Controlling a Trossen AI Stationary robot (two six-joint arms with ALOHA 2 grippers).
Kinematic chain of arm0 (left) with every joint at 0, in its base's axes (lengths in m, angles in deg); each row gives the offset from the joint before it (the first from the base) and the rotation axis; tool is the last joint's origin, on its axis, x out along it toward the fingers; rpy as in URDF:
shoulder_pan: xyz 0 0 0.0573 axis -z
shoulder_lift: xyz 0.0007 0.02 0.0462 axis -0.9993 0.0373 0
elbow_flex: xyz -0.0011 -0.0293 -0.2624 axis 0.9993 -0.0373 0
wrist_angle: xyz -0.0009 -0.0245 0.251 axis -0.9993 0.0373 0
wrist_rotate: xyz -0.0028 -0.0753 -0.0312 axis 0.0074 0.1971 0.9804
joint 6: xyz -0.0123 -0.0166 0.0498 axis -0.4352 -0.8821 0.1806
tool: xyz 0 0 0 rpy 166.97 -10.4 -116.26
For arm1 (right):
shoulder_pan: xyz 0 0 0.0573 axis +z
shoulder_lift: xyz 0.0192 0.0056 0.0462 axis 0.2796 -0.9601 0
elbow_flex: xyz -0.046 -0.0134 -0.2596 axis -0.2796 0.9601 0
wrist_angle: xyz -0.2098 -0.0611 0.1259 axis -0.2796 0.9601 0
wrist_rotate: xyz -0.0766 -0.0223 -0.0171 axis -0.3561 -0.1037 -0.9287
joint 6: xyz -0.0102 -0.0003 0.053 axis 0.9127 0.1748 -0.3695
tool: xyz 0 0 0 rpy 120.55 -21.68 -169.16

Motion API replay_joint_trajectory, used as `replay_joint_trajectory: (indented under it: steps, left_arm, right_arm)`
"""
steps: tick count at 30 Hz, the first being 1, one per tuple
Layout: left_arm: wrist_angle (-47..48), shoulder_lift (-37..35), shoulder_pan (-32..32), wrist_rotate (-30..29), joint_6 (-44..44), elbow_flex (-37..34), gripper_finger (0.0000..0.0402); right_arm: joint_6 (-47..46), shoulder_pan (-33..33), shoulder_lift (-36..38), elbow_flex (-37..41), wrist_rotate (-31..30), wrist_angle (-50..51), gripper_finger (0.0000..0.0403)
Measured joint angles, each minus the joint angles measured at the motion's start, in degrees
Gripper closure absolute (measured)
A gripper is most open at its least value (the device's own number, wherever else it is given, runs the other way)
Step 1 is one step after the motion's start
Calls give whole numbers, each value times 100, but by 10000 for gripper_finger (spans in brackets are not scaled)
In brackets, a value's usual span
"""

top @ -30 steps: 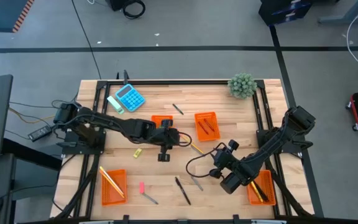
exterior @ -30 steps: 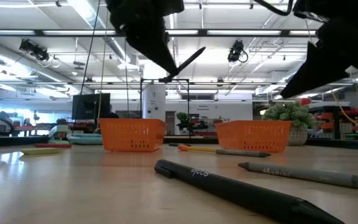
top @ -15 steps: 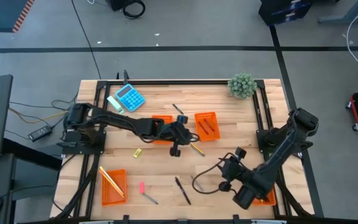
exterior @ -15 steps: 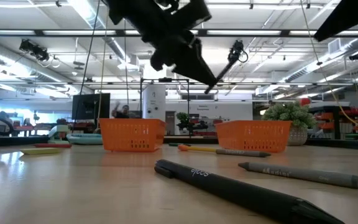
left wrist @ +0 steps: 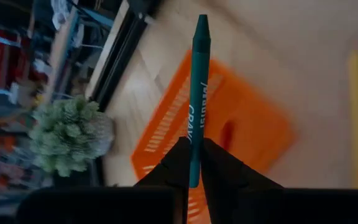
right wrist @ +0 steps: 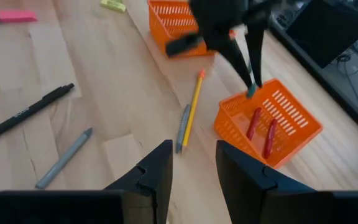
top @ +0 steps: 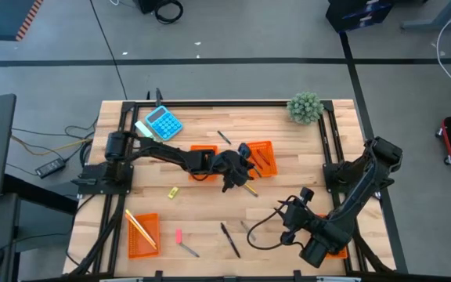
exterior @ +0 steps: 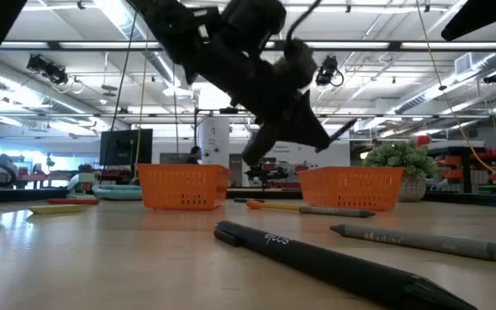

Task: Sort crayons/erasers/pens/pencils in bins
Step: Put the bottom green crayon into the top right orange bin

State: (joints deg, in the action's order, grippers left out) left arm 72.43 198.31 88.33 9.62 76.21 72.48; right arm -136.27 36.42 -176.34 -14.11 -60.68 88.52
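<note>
High view: the left gripper [top: 245,157] is stretched over the middle of the table, clenched on a teal crayon [top: 247,154] above the near edge of the crayon bin [top: 260,158], which lies toward the far side of the table. A second bin [top: 203,152] sits just beside the arm. A third bin [top: 142,235] with pencils [top: 139,227] lies at the near left corner, a pink eraser [top: 178,235] beside it. A black pen [top: 229,240] rests near the table's near edge. The right gripper [top: 315,252] hangs over bare table, left of the fourth bin at the near right corner, fingers spread and empty. A blue calculator [top: 164,123] and a small plant [top: 304,107] stay at the far edge

Low view: the left arm holds the crayon [exterior: 341,131] tilted in the air above the crayon bin [exterior: 350,189]. The pen [exterior: 317,257] and a grey crayon [exterior: 413,241] lie in front on the table

Left wrist view: the two fingers [left wrist: 176,163] pinch the teal crayon [left wrist: 196,99] at its lower end, the tip pointing over the orange bin [left wrist: 185,118]

Right wrist view: the right gripper's own fingers [right wrist: 154,171] stand apart, holding nothing. Ahead, the crayon bin [right wrist: 291,121] contains two red crayons [right wrist: 260,131], and a pencil [right wrist: 194,106] lies on the table beside it
</note>
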Motion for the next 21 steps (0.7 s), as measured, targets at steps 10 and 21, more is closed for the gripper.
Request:
replay_joint_trajectory:
  steps: [10,21]
  left_arm:
    - [-860,448,-368,-236,683,-2,370]
    - [-614,446,-571,-370,-362,181,355]
  right_arm:
    - [72,-1,0,1,-172,-20,274]
    - [88,-6,0,2,-217,-29,274]
